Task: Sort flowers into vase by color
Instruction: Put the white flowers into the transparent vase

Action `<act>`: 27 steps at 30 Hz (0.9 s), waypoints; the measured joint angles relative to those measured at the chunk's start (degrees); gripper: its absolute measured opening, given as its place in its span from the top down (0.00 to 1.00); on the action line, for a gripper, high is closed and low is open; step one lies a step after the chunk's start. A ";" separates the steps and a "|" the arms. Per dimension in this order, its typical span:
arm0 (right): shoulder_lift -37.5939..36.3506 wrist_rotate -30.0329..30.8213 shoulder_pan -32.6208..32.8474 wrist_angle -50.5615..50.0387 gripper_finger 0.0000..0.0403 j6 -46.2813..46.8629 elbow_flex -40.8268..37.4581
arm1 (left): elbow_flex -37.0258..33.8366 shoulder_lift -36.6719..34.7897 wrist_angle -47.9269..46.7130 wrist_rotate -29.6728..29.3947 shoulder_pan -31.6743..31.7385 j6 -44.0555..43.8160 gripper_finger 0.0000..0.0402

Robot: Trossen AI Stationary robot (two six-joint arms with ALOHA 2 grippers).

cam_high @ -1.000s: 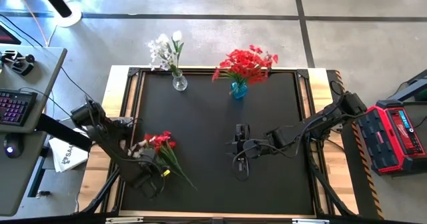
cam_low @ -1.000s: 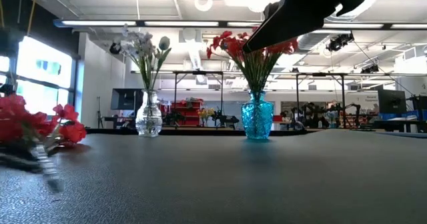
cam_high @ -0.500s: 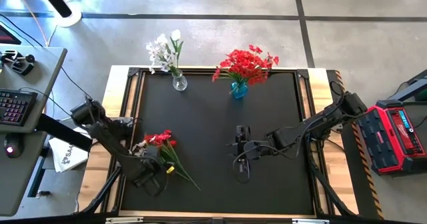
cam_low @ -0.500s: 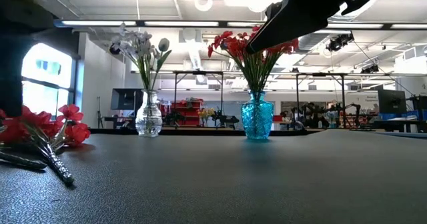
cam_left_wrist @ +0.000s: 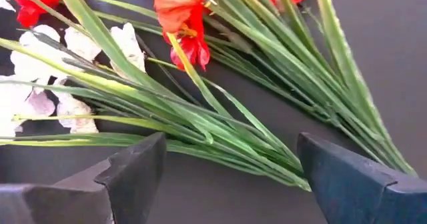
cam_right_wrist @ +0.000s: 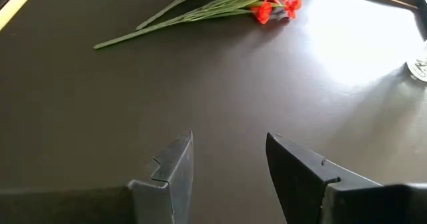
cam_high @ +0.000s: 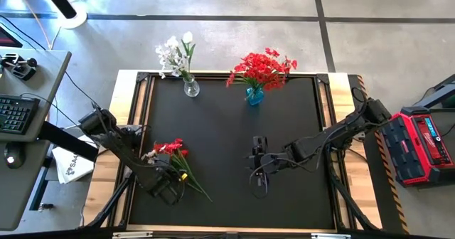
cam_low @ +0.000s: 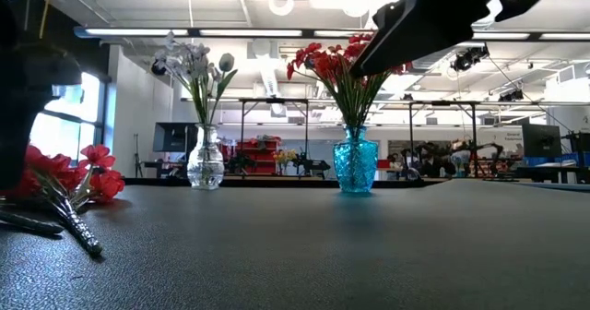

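Note:
A loose bunch of flowers (cam_high: 175,162) lies on the dark mat near the table's left edge. Its red blooms (cam_low: 88,176) and a few pale blooms (cam_left_wrist: 73,71) point toward the far side, and its long green stems (cam_left_wrist: 220,127) run toward the near edge. My left gripper (cam_high: 170,186) (cam_left_wrist: 227,184) hovers open above these stems, a finger on either side, touching nothing. My right gripper (cam_high: 254,164) (cam_right_wrist: 230,164) is open over the bare mat at the table's middle, facing the bunch (cam_right_wrist: 220,7). A clear vase (cam_high: 191,88) holds white flowers. A blue vase (cam_high: 254,95) holds red flowers.
Both vases stand at the mat's far edge, the clear one (cam_low: 206,158) to the left of the blue one (cam_low: 355,160). Bare mat (cam_high: 220,132) lies between the bunch, the vases and my right gripper. A red case (cam_high: 419,143) sits beyond the table's right edge.
My left gripper has moved a little toward the table's right, coming over the stems of the loose bunch. The bunch shifted slightly at first and then lay still. My right gripper drifted slightly toward the near edge.

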 joint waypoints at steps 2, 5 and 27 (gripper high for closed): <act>0.00 0.00 0.55 -0.07 0.60 0.00 0.00 | 0.00 0.98 0.27 0.00 0.08 -0.17 0.19; 0.00 0.00 1.34 -0.08 0.60 -0.10 0.00 | 0.00 2.25 2.79 0.13 0.40 -0.15 0.19; 0.00 -0.09 2.09 -0.93 0.60 -1.49 0.00 | 11.02 1.96 -1.10 17.95 -2.50 6.53 0.19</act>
